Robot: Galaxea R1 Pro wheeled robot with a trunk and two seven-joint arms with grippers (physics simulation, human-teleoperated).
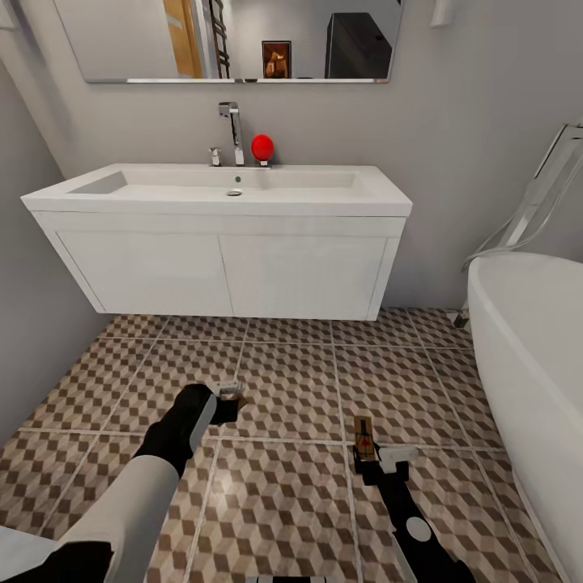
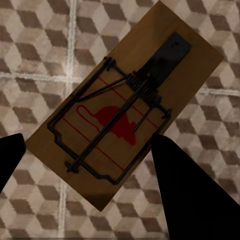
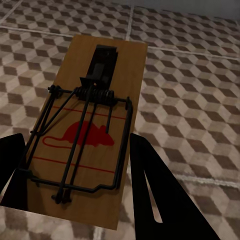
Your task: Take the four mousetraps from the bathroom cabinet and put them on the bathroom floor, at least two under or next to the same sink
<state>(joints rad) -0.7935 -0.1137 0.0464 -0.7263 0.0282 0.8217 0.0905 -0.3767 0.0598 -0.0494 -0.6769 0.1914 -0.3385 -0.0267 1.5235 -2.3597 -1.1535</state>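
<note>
Both pincers are carrying traps over the floor (image 1: pixel 291 380) before the sink (image 1: pixel 219 194): left pincer (image 2: pixel 85 165) pinching a trap (image 2: pixel 125 105), right pincer (image 3: pixel 75 175) pinching another (image 3: pixel 90 130). Best lowering each flat, close beneath the sink, before releasing.

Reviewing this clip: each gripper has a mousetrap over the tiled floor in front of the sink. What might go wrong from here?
1. The left gripper and right gripper carry their traps well short of the sink; released here, neither would likely count as under or next to it.
2. The right mousetrap sticks out far beyond the fingers, so it may tip or slip during a move.
3. The left mousetrap sits skewed between the fingers and could land awkwardly.
</note>
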